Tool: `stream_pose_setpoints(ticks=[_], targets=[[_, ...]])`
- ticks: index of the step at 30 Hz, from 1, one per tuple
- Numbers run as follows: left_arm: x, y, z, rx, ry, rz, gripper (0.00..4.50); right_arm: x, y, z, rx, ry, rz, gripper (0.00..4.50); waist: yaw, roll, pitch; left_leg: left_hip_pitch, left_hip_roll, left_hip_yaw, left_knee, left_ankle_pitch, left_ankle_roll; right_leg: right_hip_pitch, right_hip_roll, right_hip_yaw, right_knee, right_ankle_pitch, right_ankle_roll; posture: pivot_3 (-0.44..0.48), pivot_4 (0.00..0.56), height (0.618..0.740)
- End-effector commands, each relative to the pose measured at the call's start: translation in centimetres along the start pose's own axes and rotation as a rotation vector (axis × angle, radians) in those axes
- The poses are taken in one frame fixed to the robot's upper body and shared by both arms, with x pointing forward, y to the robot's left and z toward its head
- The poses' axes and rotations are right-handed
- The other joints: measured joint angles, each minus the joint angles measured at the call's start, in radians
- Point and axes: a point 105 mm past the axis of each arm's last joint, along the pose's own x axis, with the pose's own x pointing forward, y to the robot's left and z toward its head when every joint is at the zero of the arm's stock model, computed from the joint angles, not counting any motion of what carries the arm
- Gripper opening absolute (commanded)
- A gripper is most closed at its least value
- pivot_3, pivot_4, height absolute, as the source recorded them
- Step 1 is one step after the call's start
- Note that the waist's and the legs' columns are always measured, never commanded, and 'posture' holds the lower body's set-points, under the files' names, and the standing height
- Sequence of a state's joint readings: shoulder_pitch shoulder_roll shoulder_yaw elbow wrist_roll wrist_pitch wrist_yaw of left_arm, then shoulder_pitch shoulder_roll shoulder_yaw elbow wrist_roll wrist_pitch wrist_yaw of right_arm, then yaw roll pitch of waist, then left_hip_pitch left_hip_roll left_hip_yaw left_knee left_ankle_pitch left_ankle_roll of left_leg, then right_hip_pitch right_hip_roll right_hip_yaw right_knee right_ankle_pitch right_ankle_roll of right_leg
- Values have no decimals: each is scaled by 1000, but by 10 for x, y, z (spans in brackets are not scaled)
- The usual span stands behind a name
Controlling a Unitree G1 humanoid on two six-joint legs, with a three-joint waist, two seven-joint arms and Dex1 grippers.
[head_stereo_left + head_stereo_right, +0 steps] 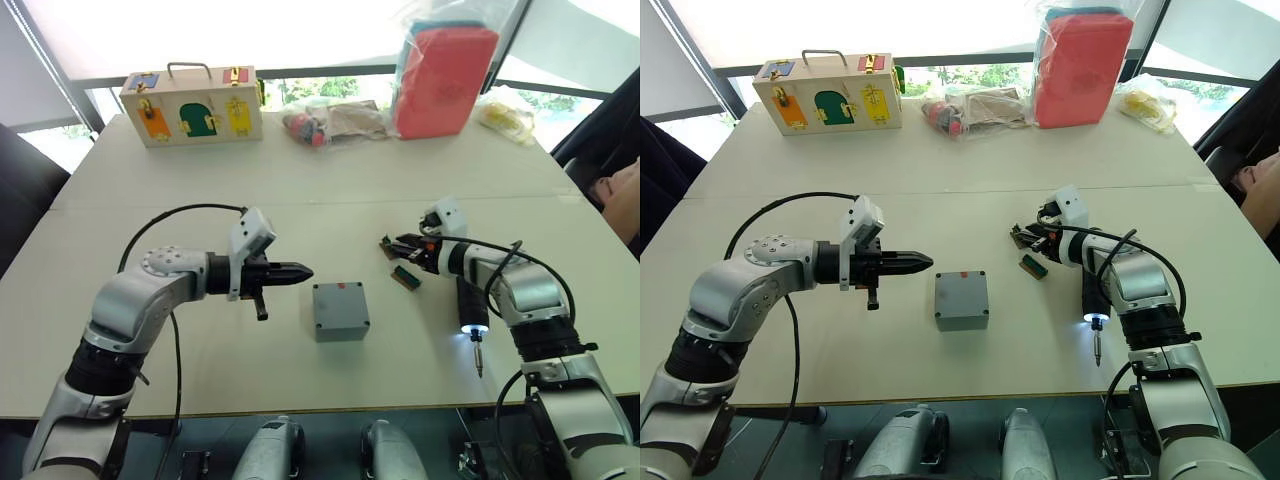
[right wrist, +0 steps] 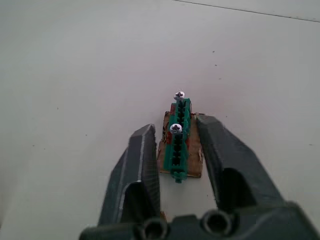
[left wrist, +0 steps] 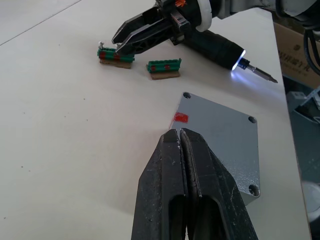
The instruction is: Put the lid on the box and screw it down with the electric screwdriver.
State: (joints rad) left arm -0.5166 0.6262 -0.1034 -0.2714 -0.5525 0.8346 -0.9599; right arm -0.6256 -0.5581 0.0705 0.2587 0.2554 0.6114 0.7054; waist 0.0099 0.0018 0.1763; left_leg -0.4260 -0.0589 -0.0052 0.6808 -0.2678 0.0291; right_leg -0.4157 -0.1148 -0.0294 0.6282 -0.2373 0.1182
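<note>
The grey box [image 1: 342,330] stands mid-table with the lid [image 3: 220,140] lying flat on top of it, corner holes showing and a small red mark at its far edge. My left gripper [image 1: 303,271] is shut and empty, its tip pointing at the box from the left, a short gap away. My right gripper [image 2: 175,131] is open, its fingers either side of a green screw strip [image 2: 178,150] on a brown base. The electric screwdriver [image 1: 470,300] lies on the table under my right forearm, its tip light on.
A second green strip [image 1: 405,277] lies between the box and the right gripper. Along the far edge stand a wooden box with coloured doors [image 1: 192,105], bagged items [image 1: 335,122], a red bag in plastic [image 1: 445,75] and a yellow bag [image 1: 508,112]. A person's arm [image 1: 620,200] shows at the right edge.
</note>
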Motion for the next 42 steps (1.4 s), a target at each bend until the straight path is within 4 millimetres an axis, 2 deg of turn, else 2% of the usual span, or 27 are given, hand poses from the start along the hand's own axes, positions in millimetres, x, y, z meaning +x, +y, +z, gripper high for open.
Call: stream_pose_setpoints(ticks=[1, 9, 22, 25, 28, 31, 34, 37, 42], targets=[[-2, -1, 7, 39, -18, 2, 0, -3, -4, 12, -20, -42, -19, 68, 0, 0, 0, 0, 0, 0, 0, 0, 0, 0, 0, 0, 0, 0, 0, 0, 150, 740], [-1, 1, 7, 38, -19, 0, 0, -6, -5, 19, -12, -71, -31, 68, 0, 0, 0, 0, 0, 0, 0, 0, 0, 0, 0, 0, 0, 0, 0, 0, 150, 740], [0, 0, 6, 38, -23, -8, 0, -28, 3, 54, 11, -193, -25, 68, 0, 0, 0, 0, 0, 0, 0, 0, 0, 0, 0, 0, 0, 0, 0, 0, 150, 740], [-4, -2, 5, 39, -11, -12, 0, -42, 15, 68, -5, -242, 8, 68, 1, 0, 0, 0, 0, 0, 0, 0, 0, -1, 0, 0, 0, 0, 0, 0, 150, 740], [-11, -6, 1, 31, 10, -27, 0, -58, 41, 75, -34, -284, 101, 68, 1, 0, 0, 0, 0, 0, 0, 0, 0, -1, 0, 0, 0, 0, 0, 0, 150, 740], [-17, -10, -5, 24, 33, -40, 0, -73, 77, 67, -82, -266, 216, 68, 3, 0, 0, 0, 0, 0, -1, -1, 2, -1, 0, 0, 0, 0, 0, 0, 150, 740], [-19, -11, -6, 21, 38, -41, 0, -80, 99, 56, -96, -231, 281, 68, 3, 0, 0, 0, 0, 0, 0, -4, 6, 0, -1, 0, 0, 0, 0, 0, 150, 740], [-19, -11, -6, 20, 39, -40, 0, -79, 110, 48, -91, -206, 305, 68, 3, 0, 0, 0, 0, -1, 0, -4, 7, 0, -2, 0, 0, 0, 0, 0, 150, 740], [-17, -11, -6, 18, 34, -39, 0, -71, 112, 38, -77, -180, 298, 68, 3, 0, 0, 0, 0, -1, 0, -4, 7, 0, -1, 0, 0, 0, 0, 0, 150, 740]])
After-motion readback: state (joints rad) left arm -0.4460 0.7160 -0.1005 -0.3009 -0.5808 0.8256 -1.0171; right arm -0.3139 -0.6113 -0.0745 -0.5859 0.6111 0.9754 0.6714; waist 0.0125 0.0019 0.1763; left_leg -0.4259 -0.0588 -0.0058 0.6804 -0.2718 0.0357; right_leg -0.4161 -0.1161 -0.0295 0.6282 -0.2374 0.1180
